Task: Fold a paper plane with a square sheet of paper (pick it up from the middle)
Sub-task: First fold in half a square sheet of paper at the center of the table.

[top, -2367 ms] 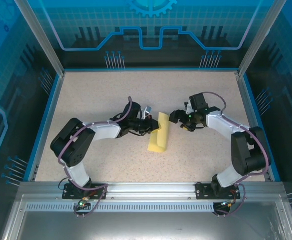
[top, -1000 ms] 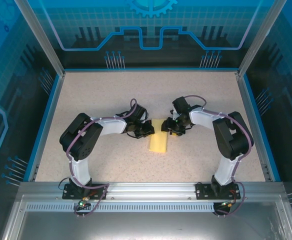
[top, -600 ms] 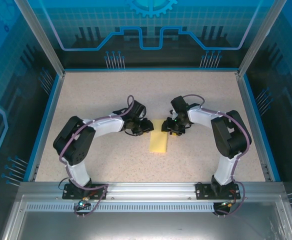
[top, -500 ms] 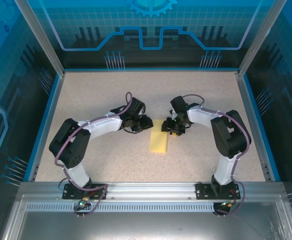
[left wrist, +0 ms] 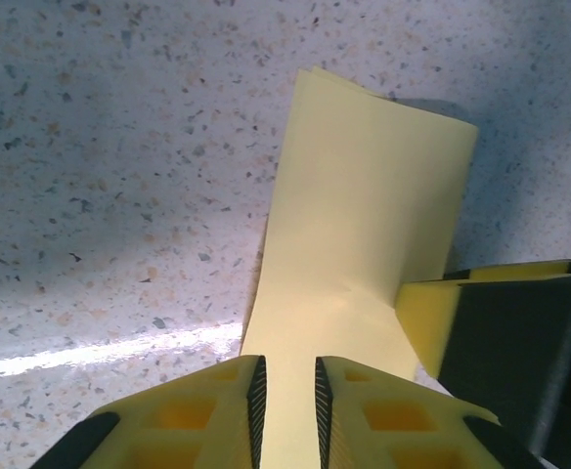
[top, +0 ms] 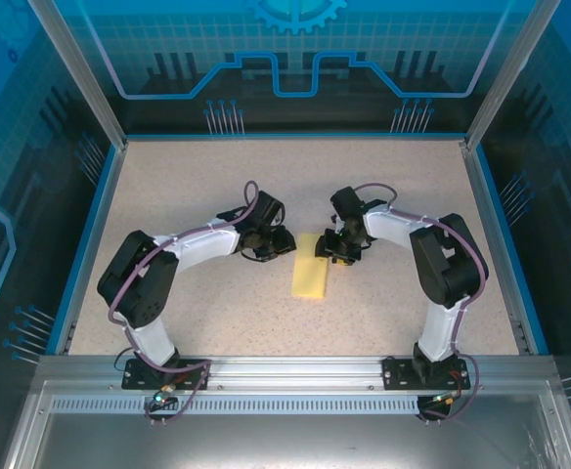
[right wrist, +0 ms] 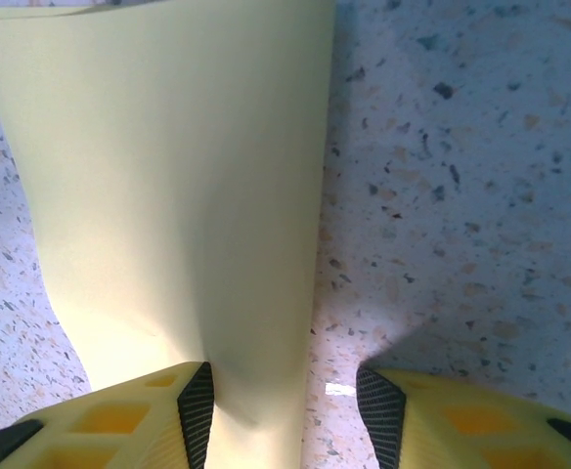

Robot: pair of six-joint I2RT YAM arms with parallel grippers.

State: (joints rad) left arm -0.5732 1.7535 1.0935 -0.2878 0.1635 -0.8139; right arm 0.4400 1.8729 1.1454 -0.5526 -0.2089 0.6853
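Note:
The sheet of paper (top: 311,268) is pale yellow and lies folded into a narrow upright strip at mid-table. My left gripper (top: 284,244) sits at the strip's upper left. In the left wrist view my left gripper (left wrist: 285,376) hovers over the paper (left wrist: 364,215) with a narrow gap between its jaws, gripping nothing. My right gripper (top: 336,250) is at the strip's upper right. In the right wrist view my right gripper (right wrist: 285,391) is open and straddles the long edge of the paper (right wrist: 168,176). One right fingertip (left wrist: 432,313) rests on the sheet beside the left jaws.
The speckled beige tabletop (top: 188,195) has a blue rim (top: 88,244) and transparent walls on three sides. Both arm bases are bolted to the metal rail (top: 295,371) at the near edge.
The left jaws have parted slightly from shut, and the left gripper has shifted a little toward the left. The right gripper has lowered, shifted and partly closed, and the paper has barely moved.

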